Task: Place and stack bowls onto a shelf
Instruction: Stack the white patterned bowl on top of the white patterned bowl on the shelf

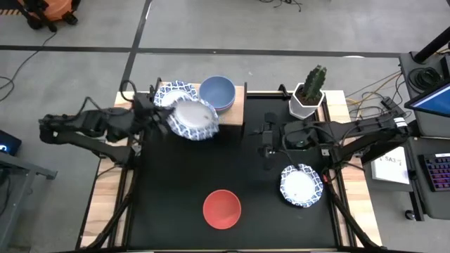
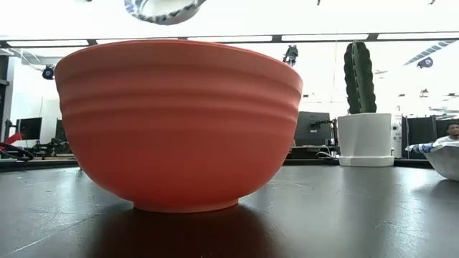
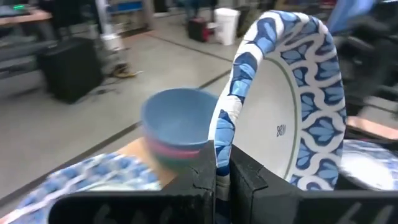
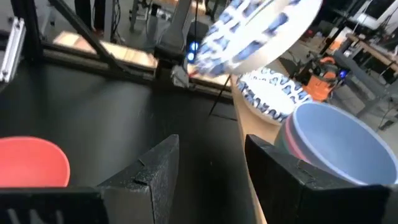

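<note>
My left gripper [image 1: 167, 121] is shut on a white bowl with a blue-patterned rim [image 1: 195, 121], held in the air over the near edge of the light-brown shelf [image 1: 239, 105]. The same bowl shows at the top of the low view [image 2: 165, 8] and in the right wrist view [image 4: 255, 31]. On the shelf sit another patterned bowl [image 1: 174, 93] and a blue-grey bowl [image 1: 217, 92] stacked on a pink one [image 3: 177, 152]. The red bowl [image 1: 222, 209] and one more patterned bowl [image 1: 301, 185] rest on the black mat. My right gripper [image 1: 267, 140] hangs open over the mat [image 4: 211, 165]. My left gripper pinches the patterned bowl's rim [image 3: 222, 134], one finger inside the bowl and one outside. The fingers [image 3: 202, 171] come level from the table's left. The bowl is lifted clear and tipped steeply onto its side, its white inside showing from above.
A white hexagonal cactus pot [image 1: 308, 102] stands at the table's far right, beside the shelf. Bare black mat lies between the shelf and the red bowl. Wooden table edges flank the mat. A person shows far off at the right of the low view.
</note>
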